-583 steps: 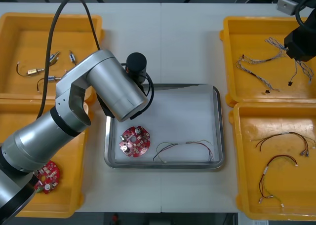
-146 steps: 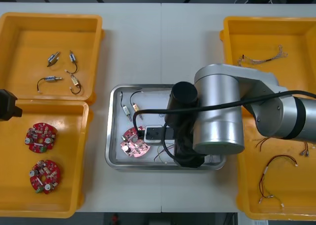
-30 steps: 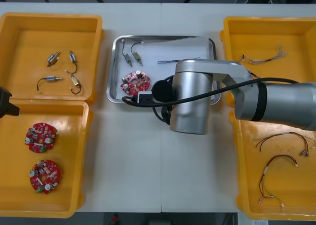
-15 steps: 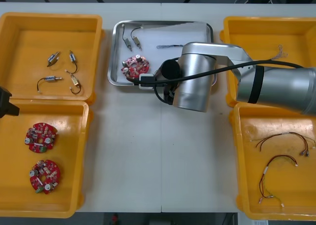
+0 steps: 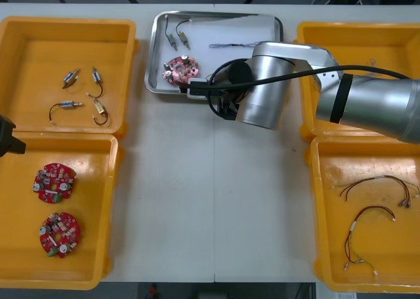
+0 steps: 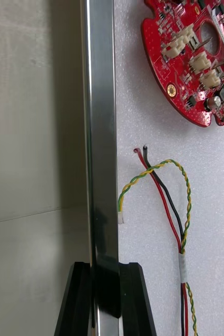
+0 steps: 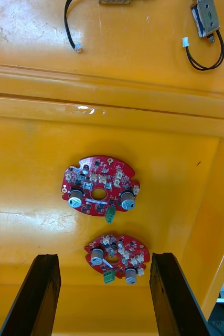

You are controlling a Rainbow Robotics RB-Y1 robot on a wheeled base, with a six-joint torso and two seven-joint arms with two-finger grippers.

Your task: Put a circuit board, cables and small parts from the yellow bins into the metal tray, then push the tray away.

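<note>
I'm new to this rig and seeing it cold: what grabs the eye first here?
The big silver right arm reaches across the far middle of the table, its right gripper shut on the near rim of the metal tray, which holds a red circuit board, cables and small metal parts. At the left, the left gripper hangs open over two more circuit boards in a yellow bin.

Tray point(image 5: 152, 63) far-centre on table point(image 5: 210, 200), between the two far bins point(image 5: 39, 50)
In it: circuit board point(image 5: 182, 68) near left, small metal parts point(image 5: 176, 33) behind it, cable point(image 5: 230, 45) to their right
</note>
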